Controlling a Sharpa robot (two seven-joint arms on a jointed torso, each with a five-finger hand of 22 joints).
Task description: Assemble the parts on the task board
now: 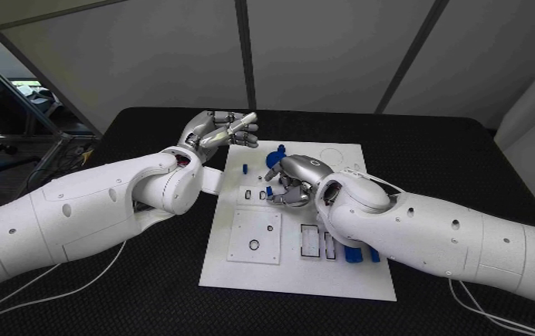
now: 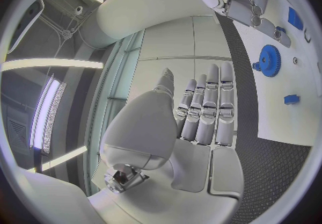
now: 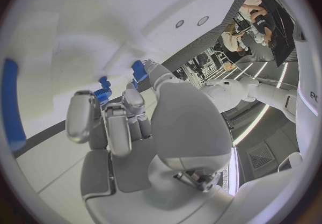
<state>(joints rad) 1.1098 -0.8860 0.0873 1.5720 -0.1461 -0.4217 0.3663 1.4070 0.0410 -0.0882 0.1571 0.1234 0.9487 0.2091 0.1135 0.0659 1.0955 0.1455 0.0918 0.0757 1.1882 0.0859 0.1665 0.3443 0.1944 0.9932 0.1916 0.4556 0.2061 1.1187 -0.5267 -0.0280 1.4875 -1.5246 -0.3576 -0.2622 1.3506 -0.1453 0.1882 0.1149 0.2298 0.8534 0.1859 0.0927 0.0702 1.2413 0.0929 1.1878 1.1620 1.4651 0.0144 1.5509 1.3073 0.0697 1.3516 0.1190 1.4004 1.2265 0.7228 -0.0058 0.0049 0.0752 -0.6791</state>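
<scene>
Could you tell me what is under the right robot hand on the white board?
Under the right robot hand a blue gear pokes out beside its fingertips, on the white board. Whatever lies directly beneath the palm is covered.

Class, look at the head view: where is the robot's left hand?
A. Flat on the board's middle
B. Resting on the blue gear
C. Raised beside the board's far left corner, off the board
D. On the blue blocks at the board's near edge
C: the left hand is raised off the far left corner of the board, holding nothing.
</scene>
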